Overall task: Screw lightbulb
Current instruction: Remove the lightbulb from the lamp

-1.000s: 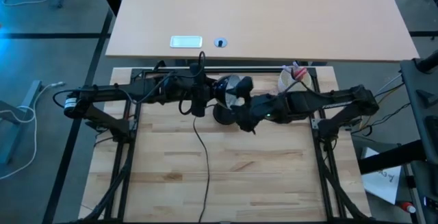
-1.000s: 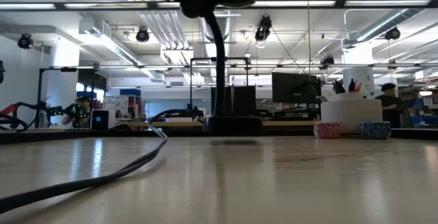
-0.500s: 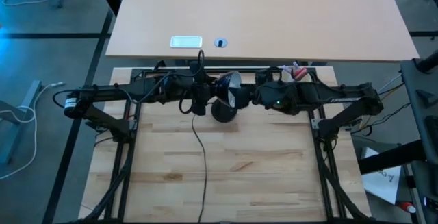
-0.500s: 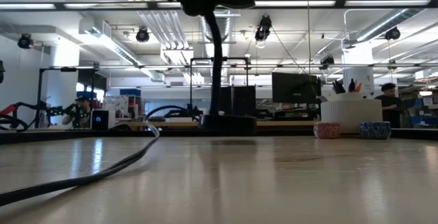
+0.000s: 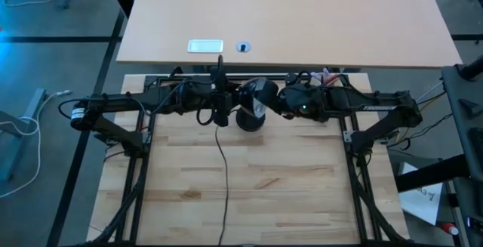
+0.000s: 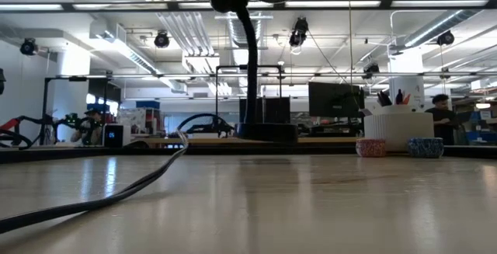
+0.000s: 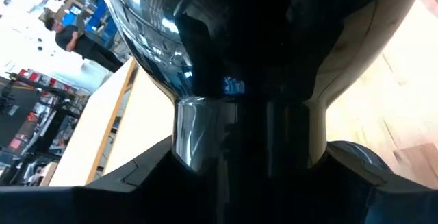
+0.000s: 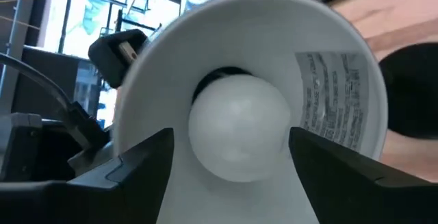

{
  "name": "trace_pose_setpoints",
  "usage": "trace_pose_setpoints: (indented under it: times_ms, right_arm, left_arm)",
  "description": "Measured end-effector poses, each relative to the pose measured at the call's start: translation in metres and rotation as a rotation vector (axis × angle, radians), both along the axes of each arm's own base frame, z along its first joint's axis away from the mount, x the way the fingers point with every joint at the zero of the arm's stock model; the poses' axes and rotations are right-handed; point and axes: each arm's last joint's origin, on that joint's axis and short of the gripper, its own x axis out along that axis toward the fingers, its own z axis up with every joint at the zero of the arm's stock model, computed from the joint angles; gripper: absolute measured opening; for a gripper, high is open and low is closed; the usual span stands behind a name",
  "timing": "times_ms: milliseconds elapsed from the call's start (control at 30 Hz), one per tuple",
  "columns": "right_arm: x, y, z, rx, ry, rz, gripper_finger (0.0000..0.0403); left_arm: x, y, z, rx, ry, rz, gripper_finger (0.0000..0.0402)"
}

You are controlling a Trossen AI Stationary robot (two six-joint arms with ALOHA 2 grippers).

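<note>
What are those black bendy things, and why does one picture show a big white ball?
Those are two robot arms working at a wooden table. One camera looks straight down, one sits at table height, and one rides on each wrist. The left gripper holds a black desk lamp by its head, just behind the shade. The right gripper reaches into the lamp's shade. Its wrist camera sees the white ball: that is the lightbulb, sitting inside the shade between the fingers. The lamp's cord trails across the table.
</note>
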Motion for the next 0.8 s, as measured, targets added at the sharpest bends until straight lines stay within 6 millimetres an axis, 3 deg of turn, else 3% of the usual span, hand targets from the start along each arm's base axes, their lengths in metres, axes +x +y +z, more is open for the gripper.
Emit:
trace_pose_setpoints:
  times_ms: [567, 800]
  right_arm:
    - [0.0047, -0.0011, 0.0067, -0.014, -0.051, 0.130, 0.0268]
    - [0.0036, -0.0007, 0.0072, -0.127, 0.001, 0.186, 0.0231]
  left_arm:
    - [0.0042, -0.0072, 0.0080, 0.023, -0.077, -0.096, 0.0251]
    - [0.0041, -0.0078, 0.0081, 0.008, -0.082, -0.107, 0.0251]
